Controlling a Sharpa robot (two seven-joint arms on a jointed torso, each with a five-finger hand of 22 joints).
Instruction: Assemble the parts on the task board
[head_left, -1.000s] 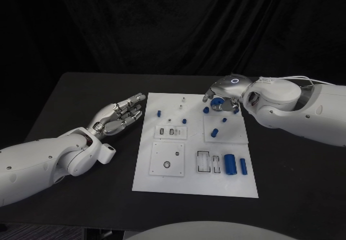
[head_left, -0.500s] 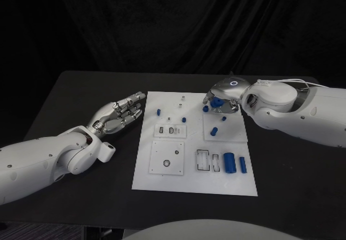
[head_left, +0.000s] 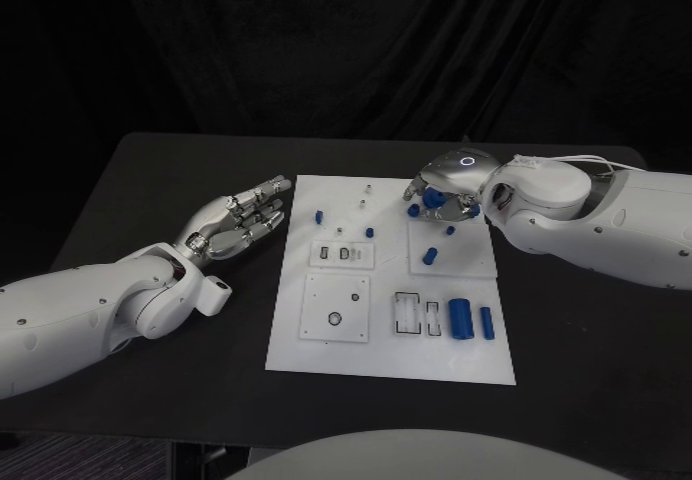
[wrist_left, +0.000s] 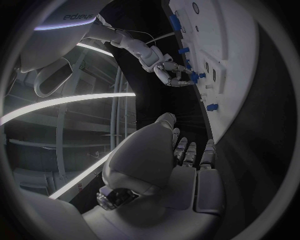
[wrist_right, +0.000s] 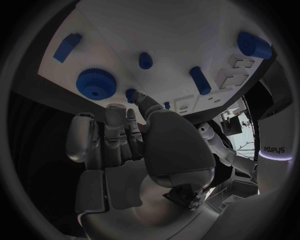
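Board: the white board (head_left: 387, 350) lies in the middle of the black table (head_left: 144, 190), in the centre of the head view.
Left hand: the left hand (head_left: 231, 222) is at the left of the board, close to its upper left corner, over the table. The fingers (head_left: 267, 196) are stretched and a little apart, and they hold nothing. The left wrist view shows the same hand (wrist_left: 164, 155) with straight fingers beside the board edge.
Right hand: the right hand (head_left: 444, 190) is over the upper right part of the board. Its fingers are curled down around blue parts there. In the right wrist view the hand (wrist_right: 134, 145) has a fingertip (wrist_right: 139, 97) touching a small blue peg (wrist_right: 130, 94) on the board. I cannot tell if it really grips something.
Gear: a blue gear (wrist_right: 95, 84) lies flat on the board just beside the right hand's fingers, at the left in the right wrist view.
Other parts: a blue pin (head_left: 431, 258) lies on the raised plate right of centre. A thick blue cylinder (head_left: 460, 319) and a thinner one (head_left: 488, 323) lie side by side at the lower right of the board. A small blue piece (head_left: 319, 215) stands near the upper left edge, and another (head_left: 371, 232) is a bit right of it.
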